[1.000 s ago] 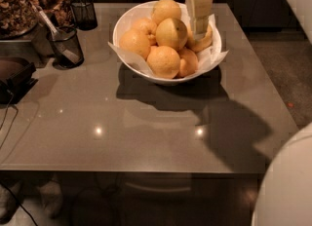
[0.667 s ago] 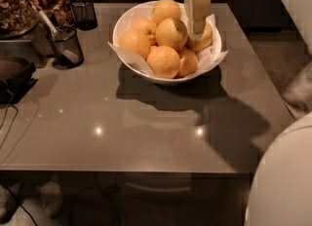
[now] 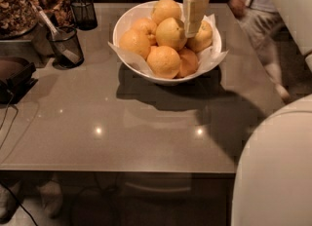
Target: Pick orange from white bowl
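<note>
The white bowl (image 3: 127,21) stands at the far middle of the grey table, with white paper lining past its rim. It holds several round yellow-orange fruits. The orange (image 3: 170,33) lies on top in the middle of the pile, large and pale, with a small dark dot. Smaller, deeper-orange fruits (image 3: 188,62) lie at the front right of the bowl. My gripper (image 3: 193,29) hangs down from the top edge over the bowl, right against the orange's right side.
Two black mesh cups (image 3: 66,46) (image 3: 84,13) stand at the far left, next to containers of nuts (image 3: 14,10). A dark device (image 3: 14,76) with cables sits at the left edge. A person (image 3: 256,10) is at the far right. My white body (image 3: 273,171) fills the lower right.
The gripper has stayed over the bowl beside the orange, shifting slightly left. A person has come into view at the far right.
</note>
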